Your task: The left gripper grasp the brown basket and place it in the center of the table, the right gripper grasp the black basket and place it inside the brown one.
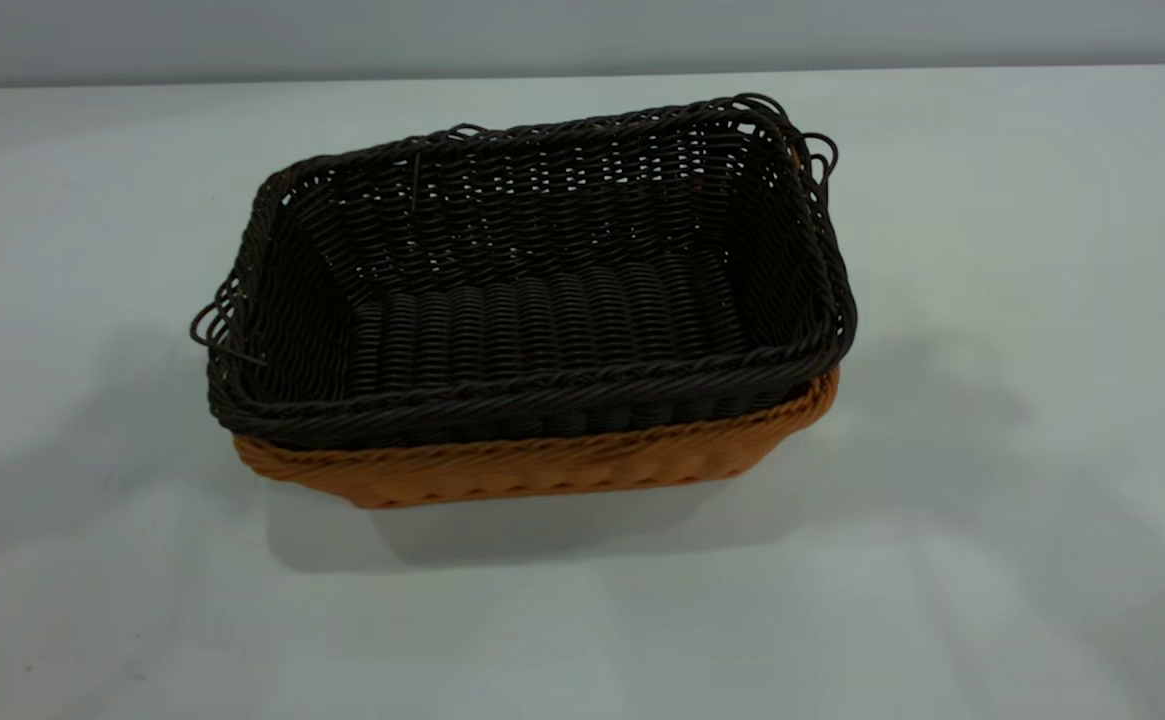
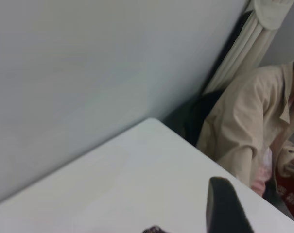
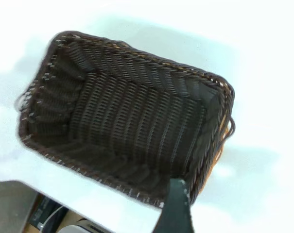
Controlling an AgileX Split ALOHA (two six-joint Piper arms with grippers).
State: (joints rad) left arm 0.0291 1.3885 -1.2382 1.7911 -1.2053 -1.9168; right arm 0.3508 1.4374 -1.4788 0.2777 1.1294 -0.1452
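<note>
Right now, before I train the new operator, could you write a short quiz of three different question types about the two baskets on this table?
1. True or false: the black basket sits inside the brown basket.
2. Multiple choice: what lies inside the black basket? A) a cloth B) nothing C) fruit
3. Short answer: in the exterior view, on what surface does the brown basket stand, and does any gripper touch the baskets?

Key:
1. True; only the brown basket's lower wall and rim show below the black rim.
2. B.
3. The white table; no gripper appears in that view.
</note>
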